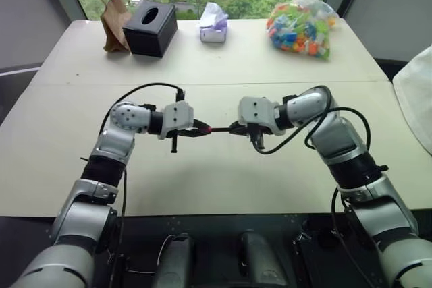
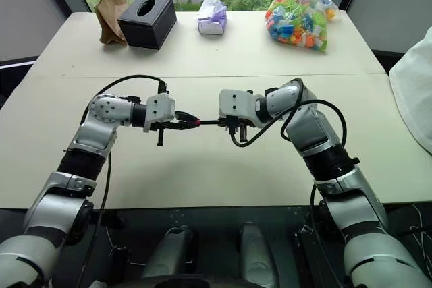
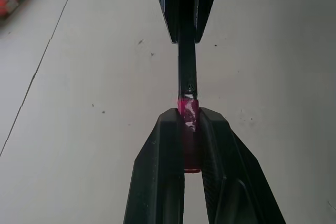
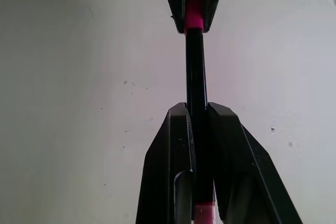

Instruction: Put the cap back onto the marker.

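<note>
1. Here the left gripper [image 1: 200, 129] is clamped on the cap [image 3: 188, 115], and the right gripper [image 1: 234, 128] is clamped on the marker [image 4: 196, 66]; the two meet in mid-air above the middle of the table [image 1: 283, 65], between the robot's arms.
2. Marker and cap lie on one line: in both wrist views the black shaft runs straight from one pair of fingers into the pink cap held by the other.
3. By my reading, the step in hand is the seating itself: the marker's end sits at or just inside the cap's mouth.
4. The next move calls for a straight push along the shaft, both grips held firm and neither wrist tilting, until the cap is fully home.
5. How deep the tip is within the cap cannot be told, since the cap's wall and the left fingers [image 3: 157, 182] cover the joint.
6. The marker's rear end is largely hidden between the right fingers [image 4: 170, 182], where a bit of pink shows.
7. Far off on the table stand a black tissue box [image 1: 150, 27], a brown paper bag [image 1: 113, 21] and a bag of coloured pieces [image 1: 302, 27], well clear of the work.
</note>
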`<state>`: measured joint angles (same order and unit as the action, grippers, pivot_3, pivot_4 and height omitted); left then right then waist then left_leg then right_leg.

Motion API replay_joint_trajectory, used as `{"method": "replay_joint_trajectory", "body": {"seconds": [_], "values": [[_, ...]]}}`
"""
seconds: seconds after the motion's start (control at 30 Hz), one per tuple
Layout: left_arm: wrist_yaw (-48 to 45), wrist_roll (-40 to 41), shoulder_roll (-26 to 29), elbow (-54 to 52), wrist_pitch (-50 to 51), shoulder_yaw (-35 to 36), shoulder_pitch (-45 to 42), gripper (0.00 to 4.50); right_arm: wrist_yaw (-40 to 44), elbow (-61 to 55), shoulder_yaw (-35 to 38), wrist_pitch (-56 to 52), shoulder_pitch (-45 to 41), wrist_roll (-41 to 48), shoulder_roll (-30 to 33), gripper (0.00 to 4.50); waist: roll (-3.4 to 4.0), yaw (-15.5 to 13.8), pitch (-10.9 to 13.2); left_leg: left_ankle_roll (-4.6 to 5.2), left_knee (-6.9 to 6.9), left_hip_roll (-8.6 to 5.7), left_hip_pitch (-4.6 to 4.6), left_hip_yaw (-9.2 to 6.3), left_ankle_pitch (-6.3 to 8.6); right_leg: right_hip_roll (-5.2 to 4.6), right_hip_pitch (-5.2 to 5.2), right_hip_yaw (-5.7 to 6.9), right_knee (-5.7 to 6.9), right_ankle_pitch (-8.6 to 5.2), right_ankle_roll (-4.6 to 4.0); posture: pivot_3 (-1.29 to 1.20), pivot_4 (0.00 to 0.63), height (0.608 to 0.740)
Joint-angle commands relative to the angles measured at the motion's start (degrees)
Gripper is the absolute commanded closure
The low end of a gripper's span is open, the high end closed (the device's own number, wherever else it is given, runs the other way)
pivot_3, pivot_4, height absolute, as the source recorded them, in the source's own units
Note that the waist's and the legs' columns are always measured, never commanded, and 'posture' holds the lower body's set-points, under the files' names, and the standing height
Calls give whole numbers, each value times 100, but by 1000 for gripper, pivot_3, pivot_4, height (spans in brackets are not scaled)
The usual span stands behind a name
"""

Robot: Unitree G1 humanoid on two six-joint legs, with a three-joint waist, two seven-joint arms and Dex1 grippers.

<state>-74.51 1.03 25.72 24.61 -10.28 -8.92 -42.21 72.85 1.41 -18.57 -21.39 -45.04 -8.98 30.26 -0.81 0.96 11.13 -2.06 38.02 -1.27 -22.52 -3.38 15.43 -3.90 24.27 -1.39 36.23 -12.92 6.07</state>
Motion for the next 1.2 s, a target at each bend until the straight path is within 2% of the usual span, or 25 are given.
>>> {"method": "replay_joint_trajectory", "body": {"seconds": [0.03,0.27,0.6,0.93,1.0,1.03,1.2], "values": [[332,606,-446,-543,-228,191,-293,4500,241,-291,-513,359,51,450,-513,4474,0,0,0,0,0,0,0,1,0,0,0,-1,0,0,0,0,150,740],[306,739,-465,-602,-138,332,-212,4500,293,-288,-428,378,75,474,-439,4474,0,0,0,0,0,0,0,0,0,0,0,0,0,0,0,0,150,740],[290,408,-353,-488,-275,149,-181,4500,289,-304,-494,377,54,369,-446,4474,0,0,0,0,0,0,0,0,0,0,0,0,0,0,0,0,150,740],[538,541,-5,-880,730,486,180,4500,111,-71,-121,428,87,334,-155,4474,0,9,0,0,0,0,0,0,0,0,0,-1,0,0,0,0,150,740],[574,584,104,-1042,874,514,297,3497,95,-1,-33,459,79,339,-60,4500,0,8,0,0,0,1,1,-2,0,0,0,0,0,0,0,0,150,740],[595,603,156,-1113,917,523,352,3153,84,35,5,478,71,340,-9,4500,0,6,0,0,0,2,0,-3,0,1,0,0,1,0,0,0,150,740],[689,754,446,-1524,1154,570,644,595,30,181,174,528,34,404,251,4500,0,4,0,0,0,2,0,-2,0,0,1,-1,1,0,0,0,150,740]]}}
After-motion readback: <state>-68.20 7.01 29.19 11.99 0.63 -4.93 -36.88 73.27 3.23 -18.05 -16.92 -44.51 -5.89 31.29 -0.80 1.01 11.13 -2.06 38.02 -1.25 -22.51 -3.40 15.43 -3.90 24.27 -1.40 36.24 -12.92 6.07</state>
